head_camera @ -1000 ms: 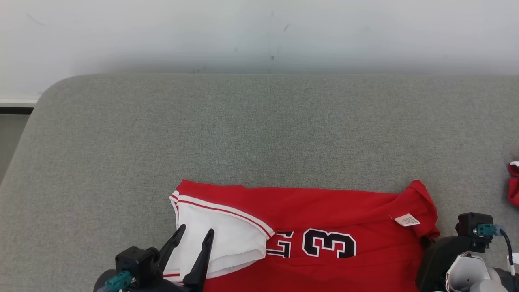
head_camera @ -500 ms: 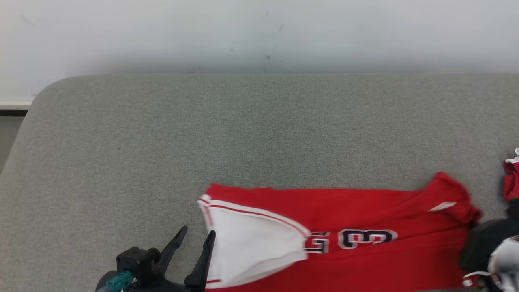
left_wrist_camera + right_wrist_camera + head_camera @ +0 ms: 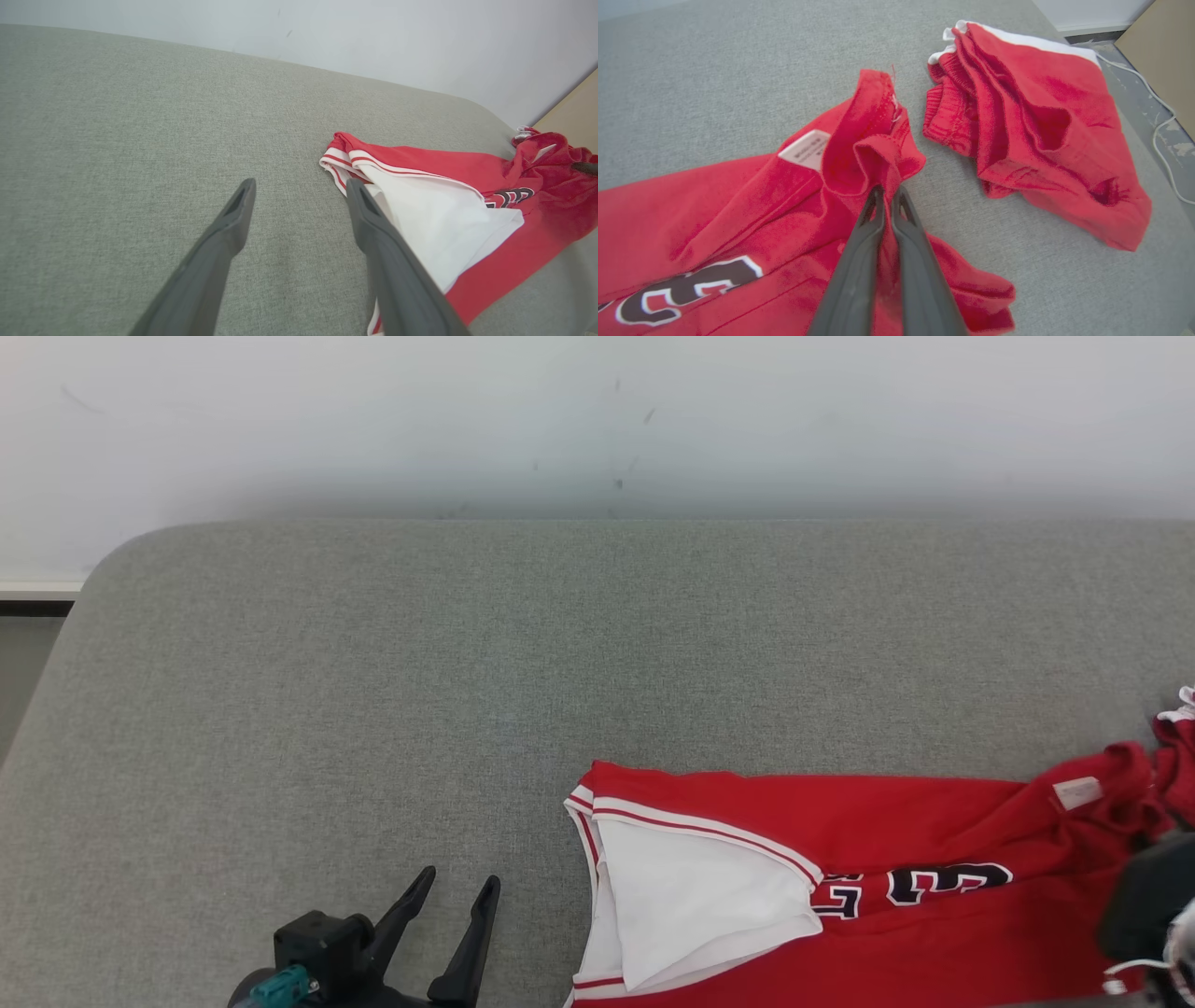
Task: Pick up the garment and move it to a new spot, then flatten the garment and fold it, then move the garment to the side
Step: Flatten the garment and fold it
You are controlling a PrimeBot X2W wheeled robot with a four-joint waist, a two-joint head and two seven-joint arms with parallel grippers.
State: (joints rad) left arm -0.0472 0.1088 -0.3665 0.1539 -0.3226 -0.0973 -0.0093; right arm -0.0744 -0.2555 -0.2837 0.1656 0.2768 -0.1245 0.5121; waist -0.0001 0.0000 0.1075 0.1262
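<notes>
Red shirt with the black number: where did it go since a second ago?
The red jersey with the white panel slid toward the robot's right across the grey cushion, dragged by the right gripper, which is shut on a fold of its red cloth. It now lies clear of the left gripper, whose fingers overlapped the white panel before. The left gripper stayed open and in place.

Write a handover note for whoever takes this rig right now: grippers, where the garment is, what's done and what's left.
Left gripper: jaws open, holding nothing, over the grey surface, apart from the jersey.
Right gripper: jaws shut on a bunched edge of the red jersey near its white label.
Jersey: lies partly folded at the near right of the surface, beside another red garment.
Done: a lengthwise fold, it seems. Left: finish folding, place it at the side, release.
</notes>
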